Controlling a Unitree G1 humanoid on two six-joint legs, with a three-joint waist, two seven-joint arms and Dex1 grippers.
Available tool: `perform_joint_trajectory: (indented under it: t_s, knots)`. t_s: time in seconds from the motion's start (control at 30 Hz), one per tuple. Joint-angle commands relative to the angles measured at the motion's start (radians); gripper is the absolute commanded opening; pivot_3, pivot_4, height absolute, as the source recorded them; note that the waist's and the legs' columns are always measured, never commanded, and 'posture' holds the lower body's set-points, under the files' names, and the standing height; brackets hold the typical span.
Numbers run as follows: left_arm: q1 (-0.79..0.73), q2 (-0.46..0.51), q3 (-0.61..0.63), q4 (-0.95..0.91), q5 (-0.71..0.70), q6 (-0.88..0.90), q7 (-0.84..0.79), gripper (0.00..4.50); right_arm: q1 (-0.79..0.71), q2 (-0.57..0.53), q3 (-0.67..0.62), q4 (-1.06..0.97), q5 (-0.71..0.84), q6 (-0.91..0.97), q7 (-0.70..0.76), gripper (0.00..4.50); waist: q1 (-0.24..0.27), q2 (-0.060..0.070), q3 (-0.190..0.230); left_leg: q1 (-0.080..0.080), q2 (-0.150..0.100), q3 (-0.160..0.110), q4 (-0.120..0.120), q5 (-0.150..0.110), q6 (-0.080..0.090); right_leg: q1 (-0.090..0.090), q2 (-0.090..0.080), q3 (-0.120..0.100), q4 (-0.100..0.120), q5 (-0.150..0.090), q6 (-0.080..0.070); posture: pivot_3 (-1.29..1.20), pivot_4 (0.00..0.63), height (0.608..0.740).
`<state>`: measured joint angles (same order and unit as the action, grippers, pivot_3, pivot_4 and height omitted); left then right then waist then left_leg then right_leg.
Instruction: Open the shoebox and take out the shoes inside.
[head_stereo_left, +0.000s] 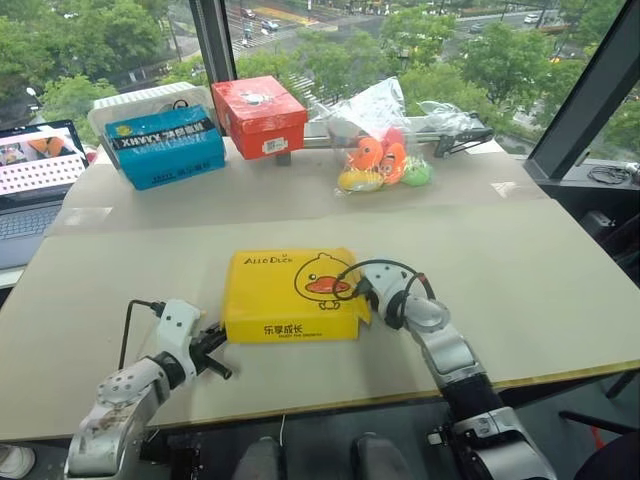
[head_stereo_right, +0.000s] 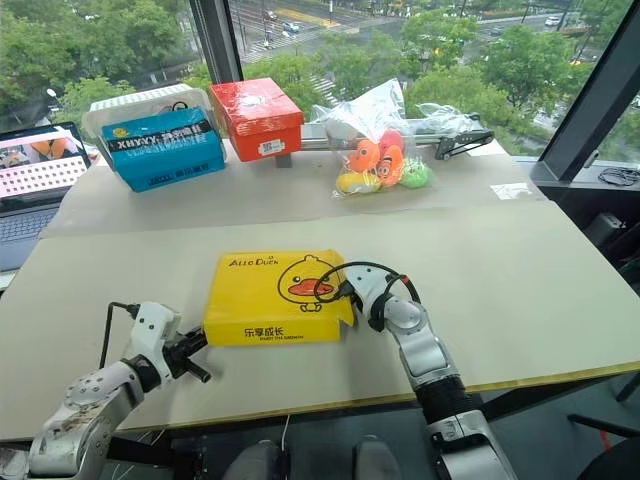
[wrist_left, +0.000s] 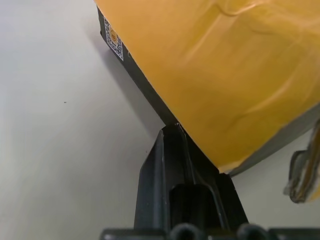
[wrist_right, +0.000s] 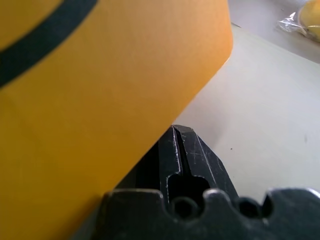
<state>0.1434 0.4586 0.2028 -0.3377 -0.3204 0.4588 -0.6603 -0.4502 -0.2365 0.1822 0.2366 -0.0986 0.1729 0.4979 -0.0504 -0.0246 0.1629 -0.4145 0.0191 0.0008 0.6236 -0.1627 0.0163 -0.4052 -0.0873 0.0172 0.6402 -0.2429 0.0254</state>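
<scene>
"AlloDuck" on yellow shoebox (head_stereo_left: 290, 295)

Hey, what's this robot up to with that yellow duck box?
It is working at a closed yellow shoebox lying flat on the table. Its left gripper is shut at the box's near left corner, and its right gripper is shut at the middle of the right side, under the lid's edge. The lid is still down, so nothing has come out yet.
</scene>
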Motion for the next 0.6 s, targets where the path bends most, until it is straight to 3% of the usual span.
perform_joint_trajectory:
  t_s: [0.03, 0.23, 0.37, 0.53, 0.6]
  knots:
    - [0.039, 0.050, 0.062, 0.088, -0.022, -0.117, -0.085, 0.00, 0.032, -0.074, -0.037, 0.018, 0.005, -0.029, 0.015, 0.02, 0.006, 0.000, 0.000, 0.000, 0.000, 0.000, 0.000, 0.000, 0.000, 0.000, 0.000, 0.000, 0.000, 0.000, -0.002, 0.00, 0.150, 0.740]
    - [-0.011, 0.118, 0.217, 0.291, -0.094, -0.210, -0.144, 0.00, 0.004, -0.169, -0.166, -0.015, 0.098, 0.005, 0.036, 0.02, 0.034, -0.001, 0.001, -0.003, -0.002, 0.000, 0.000, -0.002, -0.003, -0.002, -0.005, -0.002, -0.001, -0.004, 0.000, 0.00, 0.150, 0.740]
    - [-0.106, 0.218, 0.261, 0.336, -0.141, -0.219, -0.224, 0.00, -0.030, -0.261, -0.212, -0.051, 0.169, 0.068, 0.142, 0.02, 0.039, -0.003, 0.002, -0.011, -0.002, 0.001, 0.002, 0.000, 0.001, -0.009, -0.005, -0.002, -0.001, -0.001, -0.002, 0.00, 0.150, 0.740]
    - [-0.269, 0.330, 0.242, 0.290, -0.225, -0.124, -0.288, 0.00, -0.029, -0.443, -0.165, -0.080, 0.151, 0.021, 0.337, 0.02, 0.043, -0.003, 0.002, -0.020, -0.003, 0.005, 0.003, 0.001, 0.001, -0.017, -0.004, -0.003, -0.001, 0.006, 0.006, 0.00, 0.150, 0.740]
    - [-0.322, 0.398, 0.193, 0.219, -0.268, -0.047, -0.349, 0.50, -0.024, -0.513, -0.164, -0.136, 0.188, 0.085, 0.426, 0.00, 0.039, -0.004, 0.003, -0.020, -0.003, 0.009, 0.003, 0.001, 0.001, -0.017, -0.003, -0.003, -0.002, 0.005, 0.007, 0.00, 0.150, 0.740]
